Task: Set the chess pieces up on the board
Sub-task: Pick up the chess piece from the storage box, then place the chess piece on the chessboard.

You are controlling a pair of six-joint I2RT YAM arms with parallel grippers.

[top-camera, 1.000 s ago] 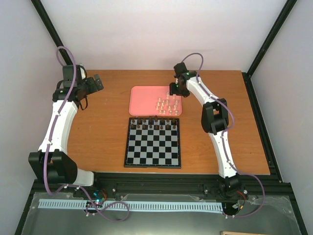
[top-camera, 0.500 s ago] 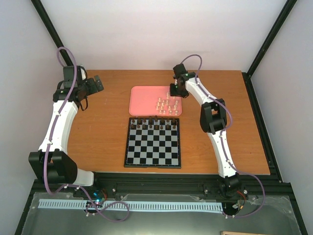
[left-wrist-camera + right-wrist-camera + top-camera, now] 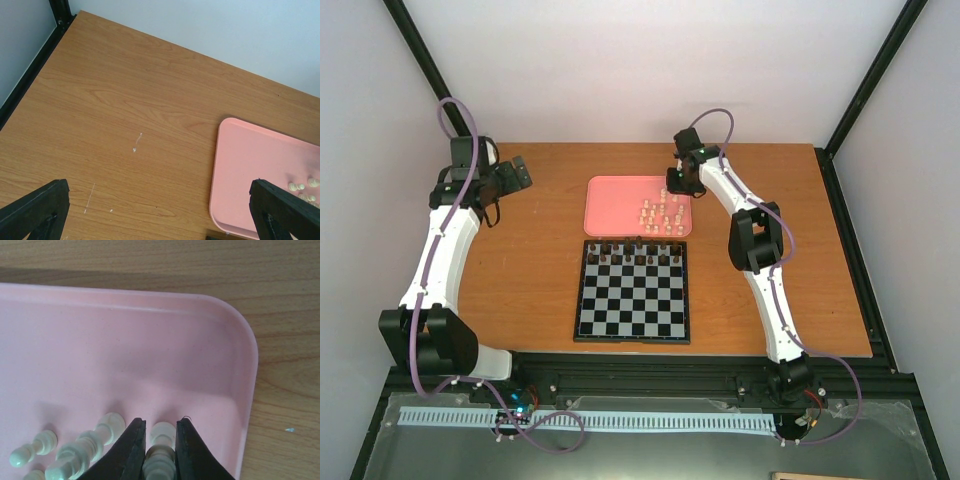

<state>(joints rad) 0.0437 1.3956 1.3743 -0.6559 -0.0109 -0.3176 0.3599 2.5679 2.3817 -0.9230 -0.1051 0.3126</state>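
Right arm: it is reaching forward from its base with the elbow raised and the forearm angling left. The wrist is tipping down over the far right corner of the pink tray (image 3: 610,205). The right pincer (image 3: 159,437) is gripping a single cream piece (image 3: 160,462) standing in that corner. Both black fingers (image 3: 131,450) are pressing against its sides, with no gap showing.

The remaining chess pieces (image 3: 658,212) are sitting clustered in the right half of the tray, just beside the gripped one on its left.

The board (image 3: 633,305) is lying flat on the worktop (image 3: 520,260), immediately on the near side of the tray. Dark brown pieces (image 3: 635,255) are lining its far edge. No cream piece is showing on the board.

Left arm: it is stretching up the left side of the worktop with the wrist turning toward the right. The left pincer (image 3: 160,200) is hanging above plain wood, well apart from the board. Its jaws are standing spread wide and carrying nothing. The tray's left edge is showing between the fingers in the left wrist view.
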